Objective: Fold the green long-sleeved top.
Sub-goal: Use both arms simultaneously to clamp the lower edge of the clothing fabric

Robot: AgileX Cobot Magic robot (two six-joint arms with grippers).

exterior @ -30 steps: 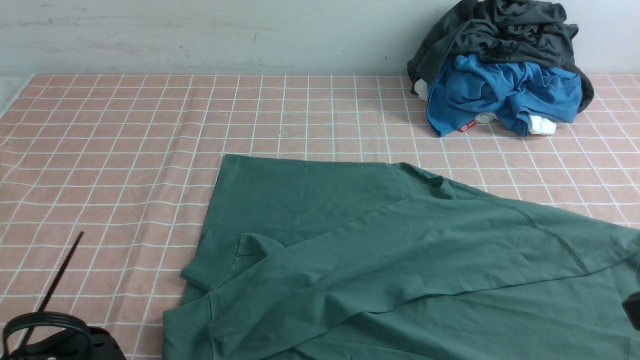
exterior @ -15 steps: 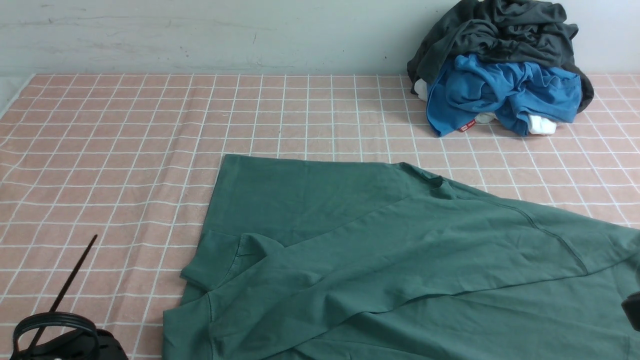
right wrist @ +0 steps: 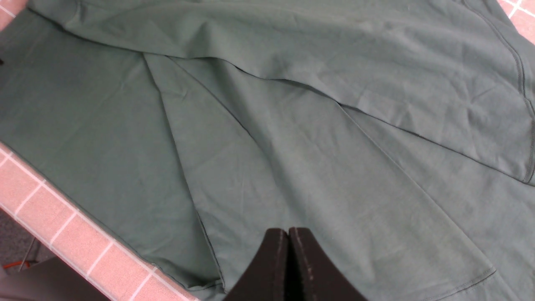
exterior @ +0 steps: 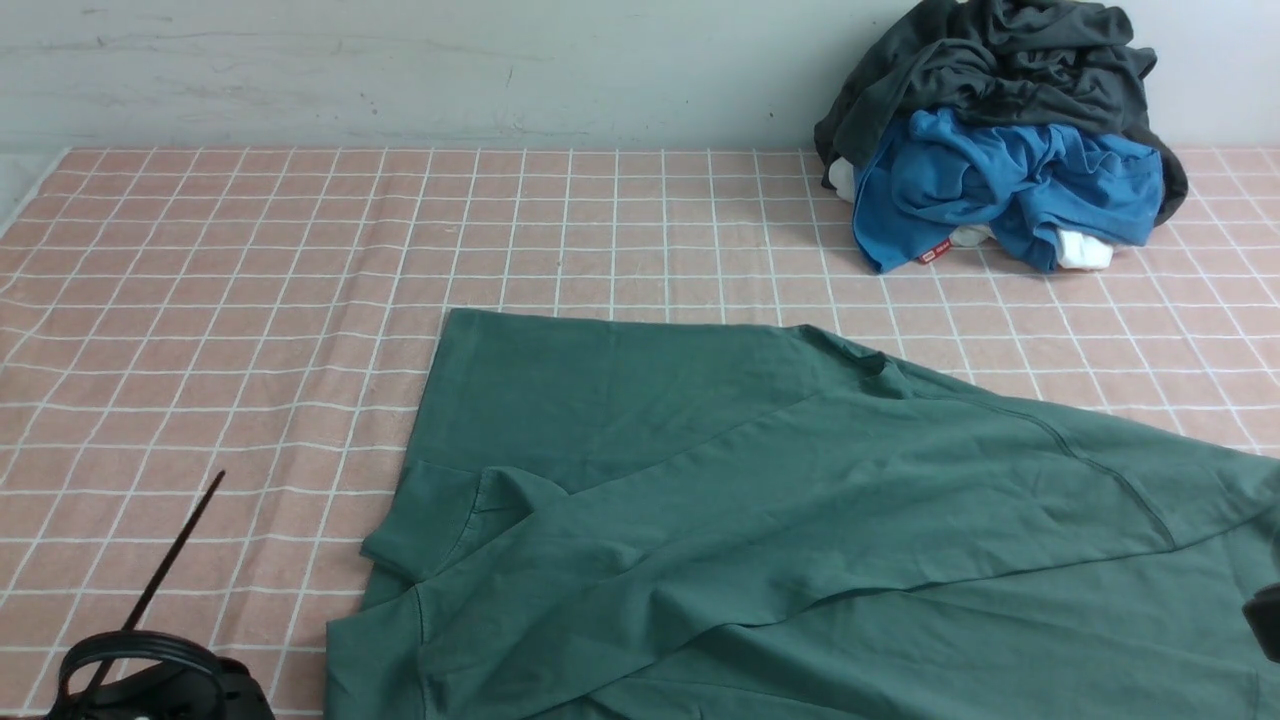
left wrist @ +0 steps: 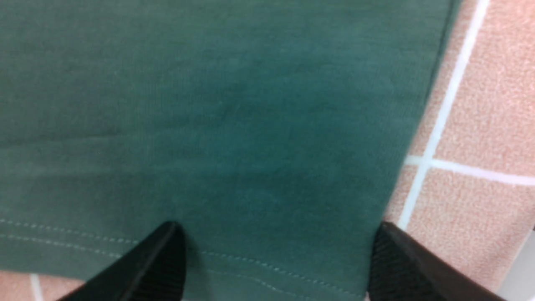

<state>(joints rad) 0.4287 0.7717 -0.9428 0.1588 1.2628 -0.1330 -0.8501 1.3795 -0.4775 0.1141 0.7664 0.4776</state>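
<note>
The green long-sleeved top [exterior: 760, 520] lies spread on the pink checked cloth [exterior: 250, 300], partly folded, with a sleeve laid across the body and its cuff at the left. In the left wrist view my left gripper [left wrist: 278, 251] is open, its two black fingers [left wrist: 167, 259] set wide apart low over the top's stitched hem [left wrist: 250, 261] at a corner. In the right wrist view my right gripper [right wrist: 288, 234] is shut and empty, hovering above the top's overlapped layers [right wrist: 313, 167]. In the front view only a bit of each arm shows at the bottom corners.
A heap of a dark grey garment [exterior: 1000, 70] and a bright blue garment [exterior: 1000, 185] sits at the back right by the wall. The table's near edge [right wrist: 62, 234] shows in the right wrist view. A thin black rod [exterior: 170, 550] rises at bottom left.
The left arm's black part and its rod have moved rightward along the bottom left of the front view. The top and the right arm have not moved.
</note>
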